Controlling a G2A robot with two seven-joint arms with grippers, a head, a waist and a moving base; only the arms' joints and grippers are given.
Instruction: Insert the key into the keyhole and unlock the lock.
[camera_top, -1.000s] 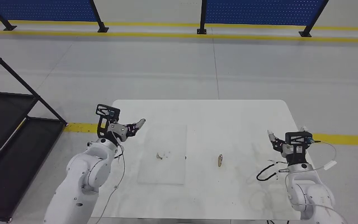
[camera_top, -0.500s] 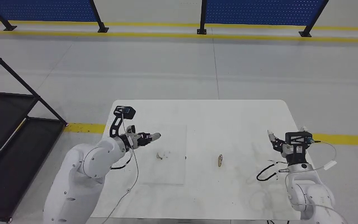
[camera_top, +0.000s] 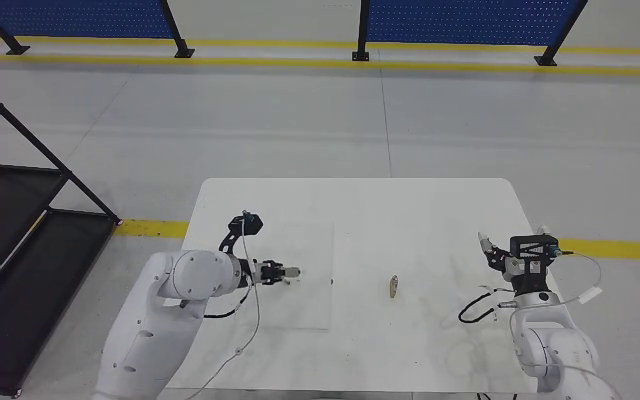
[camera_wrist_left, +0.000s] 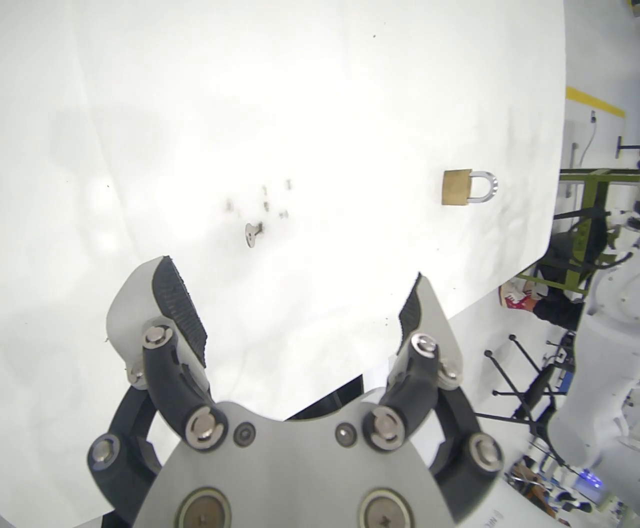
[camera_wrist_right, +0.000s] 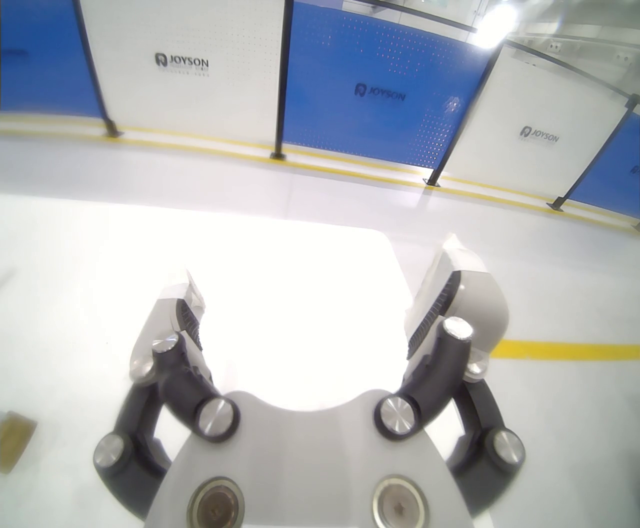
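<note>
Top view: we see the white table (camera_top: 430, 215) with the small brass padlock with a silver shackle (camera_top: 393, 286) lying near its middle. Our left gripper (camera_top: 289, 271) hangs over the table, apart from the padlock.

Left wrist view: the left gripper's 2 fingers (camera_wrist_left: 177, 300) stand wide apart and hold nothing. The small silver key (camera_wrist_left: 252, 234) lies flat on the table just ahead of them, beside a few dark specks (camera_wrist_left: 265, 202). The padlock rests well apart from the key, with its shackle closed.

Right wrist view: our right gripper (camera_wrist_right: 322, 280) also gapes wide and empty, over the table near its far corner.

We judge the task barely begun. The key is not yet grasped and the padlock lies untouched. Picking up the key, steadying the padlock, inserting the key into the keyhole and turning it are all left to do.
</note>
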